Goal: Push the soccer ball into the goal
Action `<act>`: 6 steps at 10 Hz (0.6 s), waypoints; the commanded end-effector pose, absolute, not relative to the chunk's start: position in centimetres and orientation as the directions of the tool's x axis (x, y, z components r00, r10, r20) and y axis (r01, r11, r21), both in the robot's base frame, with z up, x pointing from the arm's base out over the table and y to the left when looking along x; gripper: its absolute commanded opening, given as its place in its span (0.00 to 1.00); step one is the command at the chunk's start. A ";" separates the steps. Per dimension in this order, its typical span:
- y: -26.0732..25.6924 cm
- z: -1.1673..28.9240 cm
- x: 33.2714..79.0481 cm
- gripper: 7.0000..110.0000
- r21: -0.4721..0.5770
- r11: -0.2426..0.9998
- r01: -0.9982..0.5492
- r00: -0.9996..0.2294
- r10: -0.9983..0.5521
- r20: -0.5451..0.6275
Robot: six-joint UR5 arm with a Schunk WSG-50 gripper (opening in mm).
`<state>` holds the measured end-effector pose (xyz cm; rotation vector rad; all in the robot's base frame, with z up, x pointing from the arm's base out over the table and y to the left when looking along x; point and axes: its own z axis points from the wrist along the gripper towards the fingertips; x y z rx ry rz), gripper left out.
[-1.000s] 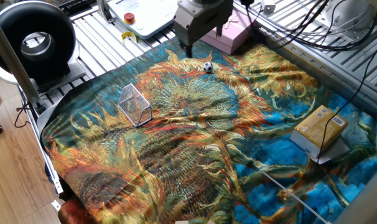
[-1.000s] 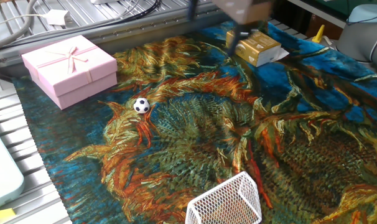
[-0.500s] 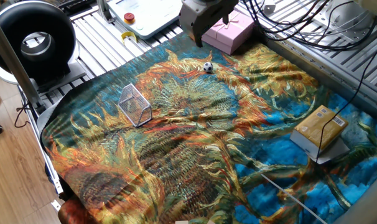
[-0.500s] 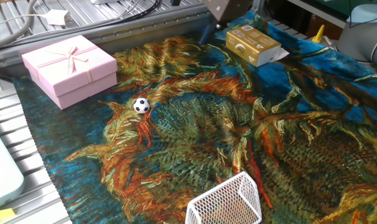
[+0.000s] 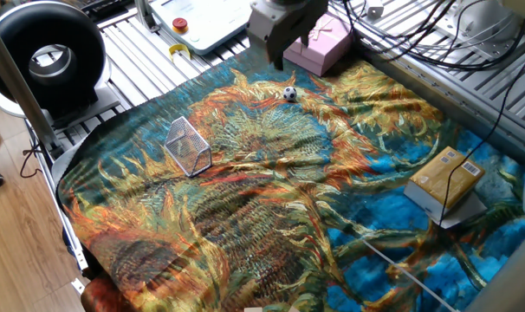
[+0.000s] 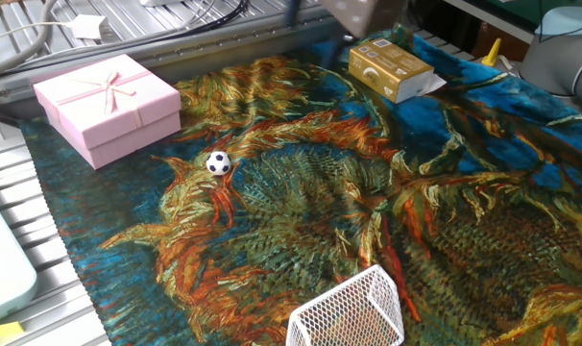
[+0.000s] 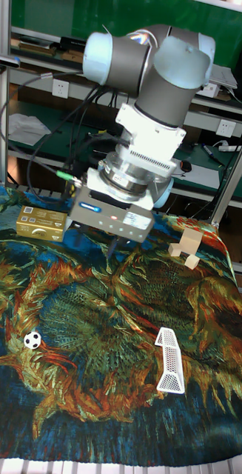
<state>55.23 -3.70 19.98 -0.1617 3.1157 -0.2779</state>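
We see the arm raised above a patterned cloth, ball and goal well apart.

We find the sunflower-print cloth (image 5: 271, 199) covering the surface, with the arm's gripper (image 7: 115, 246) held above it; we cannot tell how its jaws stand. The pink gift box (image 6: 107, 104) sits at one edge, a yellow carton (image 6: 391, 69) at another. The goal (image 5: 188, 146) rests on the cloth, and the soccer ball (image 6: 218, 162) lies near the pink gift box, untouched by anything.
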 end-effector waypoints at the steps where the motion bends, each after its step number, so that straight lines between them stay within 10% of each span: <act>1: -3.6 20.4 57.7 0.00 -0.212 0.906 -0.365 -0.925 -0.378 -0.024; 6: -2.8 23.4 65.1 0.00 -0.370 0.697 -0.614 -0.730 -0.680 -0.070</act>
